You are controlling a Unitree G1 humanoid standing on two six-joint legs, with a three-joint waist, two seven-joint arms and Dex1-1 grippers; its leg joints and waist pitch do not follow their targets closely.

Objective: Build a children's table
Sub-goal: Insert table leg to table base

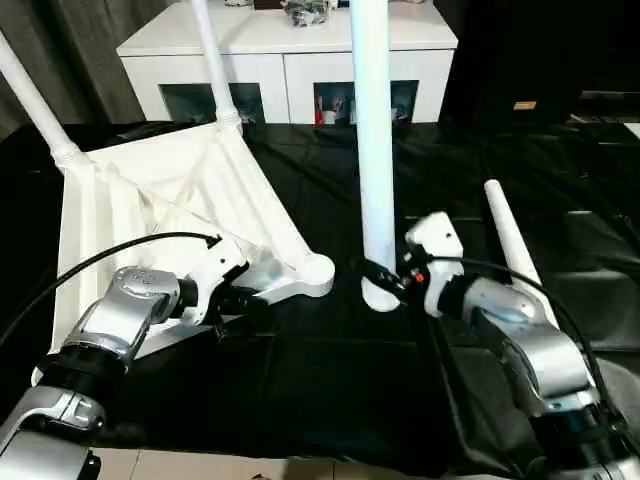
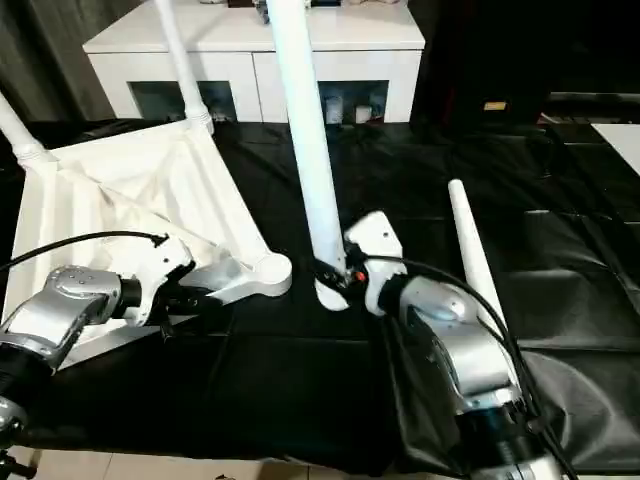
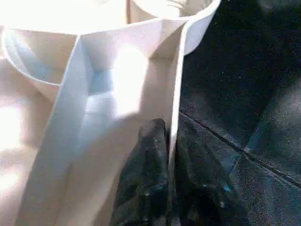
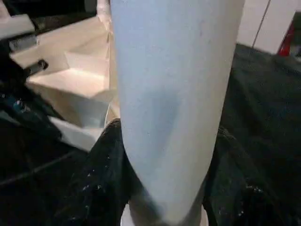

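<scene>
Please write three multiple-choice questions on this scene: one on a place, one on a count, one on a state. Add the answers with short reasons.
1. Where does the loose leg lie?
A) on the black cloth
B) on the cabinet
C) inside the table top

2. How many legs are screwed into the table top?
A) none
B) two
C) four

3. What does the right gripper do?
A) hangs open, empty
B) grips an upright leg
C) pinches the cloth

Answers:
1 A: it lies flat on the cloth beside the right forearm.
2 B: two screwed-in legs stand at the far corners.
3 B: its fingers enclose the leg near its lower end.
</scene>
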